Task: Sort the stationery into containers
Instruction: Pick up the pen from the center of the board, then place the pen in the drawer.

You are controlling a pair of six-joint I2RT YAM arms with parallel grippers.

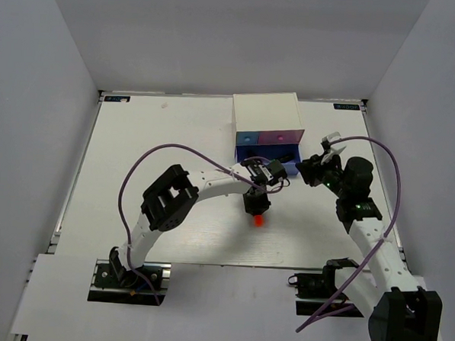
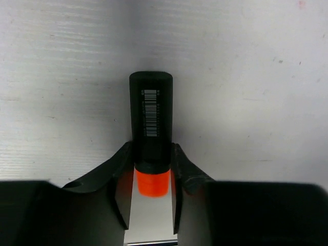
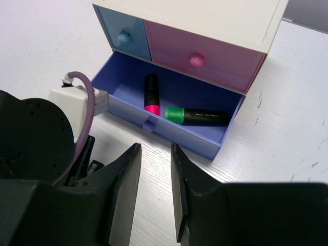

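White tabletop (image 2: 256, 77) lies under the orange-capped highlighter (image 2: 151, 118) clamped between the left jaws, while the right jaws stand slightly parted.

Top view: short black highlighter with orange cap (image 1: 259, 219) just tiny orange dot at left gripper (image 1: 257, 210), body can't make out. Wide blue-violet plastic drawer (image 1: 290, 169) partly behind arm, contents unreadable there. Right wrist view: white boxy cabinet (image 3: 230, 20) chopped by top edge, white camera box (image 3: 77, 100) covers drawer corner.
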